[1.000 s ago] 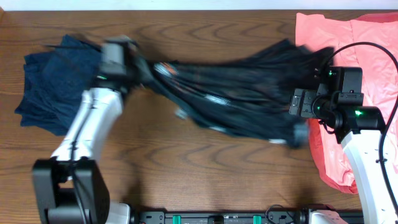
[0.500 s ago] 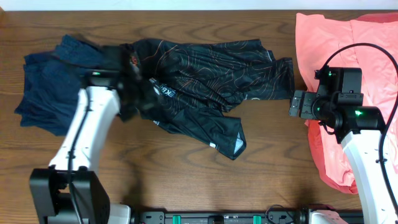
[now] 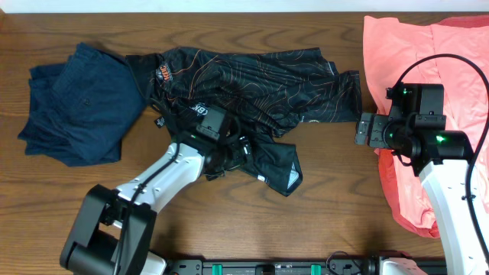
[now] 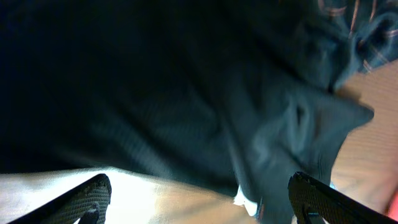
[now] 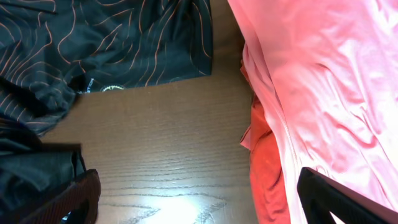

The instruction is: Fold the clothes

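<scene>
A black jersey [image 3: 260, 88] with thin orange lines lies spread across the middle of the table, its lower flap [image 3: 279, 164] bunched. My left gripper [image 3: 233, 149] hovers over that lower part, open. In the left wrist view dark jersey cloth [image 4: 186, 93] fills the frame above the left gripper [image 4: 199, 205], and a fold of it and bare table show between its fingers. My right gripper [image 3: 365, 130] stands open over bare wood between the jersey's right sleeve [image 5: 124, 43] and a pink garment [image 5: 323, 81]. Nothing lies between the fingers of the right gripper [image 5: 199, 199].
A crumpled navy garment [image 3: 72, 103] lies at the far left, partly under the jersey's edge. The pink garment [image 3: 451, 69] covers the right end of the table, under the right arm. The wooden table [image 3: 328, 198] shows bare along the front.
My left gripper has let go of the jersey, which was stretched in the air and now lies spread flat. The left arm swung right to the jersey's lower edge. The right arm is still.
</scene>
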You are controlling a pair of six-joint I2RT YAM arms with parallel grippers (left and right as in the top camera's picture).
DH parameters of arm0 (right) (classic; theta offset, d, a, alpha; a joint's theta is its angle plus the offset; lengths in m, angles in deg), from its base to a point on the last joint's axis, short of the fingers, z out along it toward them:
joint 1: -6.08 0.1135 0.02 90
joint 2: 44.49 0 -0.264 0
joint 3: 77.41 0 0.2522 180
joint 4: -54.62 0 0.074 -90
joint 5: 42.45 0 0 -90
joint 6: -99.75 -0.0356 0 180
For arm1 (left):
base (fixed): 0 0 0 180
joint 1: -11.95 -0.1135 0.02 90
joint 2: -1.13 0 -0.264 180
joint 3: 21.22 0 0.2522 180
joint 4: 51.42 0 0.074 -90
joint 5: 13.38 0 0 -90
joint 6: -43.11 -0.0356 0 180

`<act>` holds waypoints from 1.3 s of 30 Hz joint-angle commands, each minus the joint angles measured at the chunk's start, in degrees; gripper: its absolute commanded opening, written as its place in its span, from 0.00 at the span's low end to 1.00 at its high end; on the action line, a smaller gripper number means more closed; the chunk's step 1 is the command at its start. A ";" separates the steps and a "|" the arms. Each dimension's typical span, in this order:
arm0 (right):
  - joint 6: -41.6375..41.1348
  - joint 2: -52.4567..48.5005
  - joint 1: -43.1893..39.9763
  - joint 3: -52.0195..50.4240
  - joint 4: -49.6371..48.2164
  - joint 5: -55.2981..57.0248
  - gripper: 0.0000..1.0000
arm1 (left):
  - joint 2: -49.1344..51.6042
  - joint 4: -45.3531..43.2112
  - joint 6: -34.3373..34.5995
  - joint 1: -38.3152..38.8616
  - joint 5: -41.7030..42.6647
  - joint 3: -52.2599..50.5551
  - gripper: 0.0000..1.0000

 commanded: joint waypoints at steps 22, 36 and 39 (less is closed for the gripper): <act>0.50 -3.43 -0.52 0.22 2.05 0.42 0.43 | -3.93 22.73 -10.16 -7.82 -4.76 1.20 0.06; 0.02 -24.24 -4.11 0.20 1.07 1.77 0.15 | -23.76 37.44 -22.25 -41.46 -4.74 1.18 0.06; 0.02 -28.50 -8.48 0.20 -2.10 3.91 0.16 | -23.65 37.44 -22.93 -44.28 -4.79 1.18 0.06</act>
